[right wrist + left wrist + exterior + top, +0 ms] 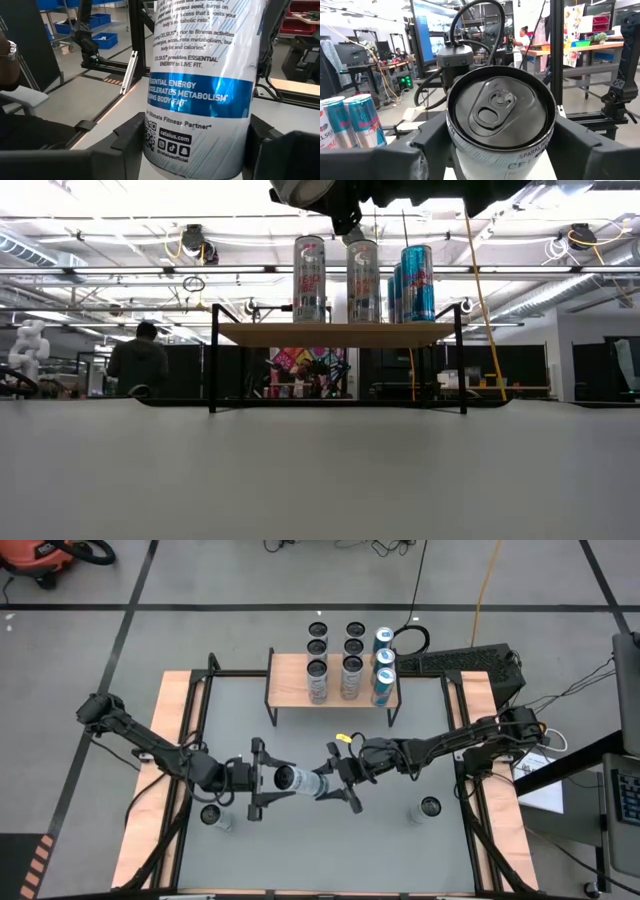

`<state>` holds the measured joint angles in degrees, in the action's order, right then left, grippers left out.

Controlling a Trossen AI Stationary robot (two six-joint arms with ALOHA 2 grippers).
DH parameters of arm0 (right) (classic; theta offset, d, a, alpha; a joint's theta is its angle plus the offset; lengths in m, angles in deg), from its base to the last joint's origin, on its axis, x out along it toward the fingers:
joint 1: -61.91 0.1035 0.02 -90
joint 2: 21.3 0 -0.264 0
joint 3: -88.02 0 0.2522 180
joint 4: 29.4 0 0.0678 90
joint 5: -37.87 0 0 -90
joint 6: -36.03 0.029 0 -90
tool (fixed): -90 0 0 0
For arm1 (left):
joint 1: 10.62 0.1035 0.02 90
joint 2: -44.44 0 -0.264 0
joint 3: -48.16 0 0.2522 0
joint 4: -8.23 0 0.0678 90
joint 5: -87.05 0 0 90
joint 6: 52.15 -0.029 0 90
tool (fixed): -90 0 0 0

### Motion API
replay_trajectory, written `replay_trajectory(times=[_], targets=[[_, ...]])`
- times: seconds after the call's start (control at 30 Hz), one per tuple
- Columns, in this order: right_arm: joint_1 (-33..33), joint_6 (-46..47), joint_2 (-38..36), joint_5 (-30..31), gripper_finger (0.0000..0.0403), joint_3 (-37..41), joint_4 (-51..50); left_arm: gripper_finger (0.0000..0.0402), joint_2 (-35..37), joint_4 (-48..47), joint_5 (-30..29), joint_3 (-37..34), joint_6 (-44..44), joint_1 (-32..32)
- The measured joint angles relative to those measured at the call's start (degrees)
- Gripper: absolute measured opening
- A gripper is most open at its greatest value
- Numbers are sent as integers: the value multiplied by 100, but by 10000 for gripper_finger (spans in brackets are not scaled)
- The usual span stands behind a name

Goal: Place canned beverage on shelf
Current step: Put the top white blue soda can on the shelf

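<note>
Hanging mid-air above the middle of the grey table point(400, 840): one can point(300, 781), long axis roughly upright, lid end toward the left claw point(262, 779) and printed body clamped in the right claw point(340, 780). Left claw's fingers point(385, 160) flank the lid end, whether gripping or merely alongside cannot be told; both arms are equally near. Legible on the can: "CELSIUS", "ESSENTIAL ENERGY", "ACCELERATES METABOLISM", "BURNS BODY FAT", "celsius.com"; farther back, the shelf point(290, 680) holds similar cans, well beyond the held one, toward the far edge.
</note>
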<state>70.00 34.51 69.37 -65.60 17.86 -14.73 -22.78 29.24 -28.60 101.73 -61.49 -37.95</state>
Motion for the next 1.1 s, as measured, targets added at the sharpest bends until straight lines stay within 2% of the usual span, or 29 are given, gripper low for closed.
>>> replay_trajectory(times=[0.23,0.47,0.53,0.67,0.8,1.0,1.1], targets=[[12,104,0,99,226,0,-11,249,0,-85,0,0,8,-6],[249,244,-4,1185,271,-2,6,247,-15,-311,-472,-13,153,-7],[374,193,-4,1650,285,-2,-21,246,-15,-377,-733,-13,248,-11],[698,-21,-4,3047,304,-2,-216,246,-15,-536,-1172,-13,444,-4],[974,-71,-4,3990,310,-2,-343,245,-11,-500,-1458,-13,690,-7],[1203,-135,146,5061,311,-4,-258,245,-11,-486,-1992,-13,1425,0],[1202,-151,315,5195,311,-4,-20,245,-10,-486,-2156,-13,1798,-7]])
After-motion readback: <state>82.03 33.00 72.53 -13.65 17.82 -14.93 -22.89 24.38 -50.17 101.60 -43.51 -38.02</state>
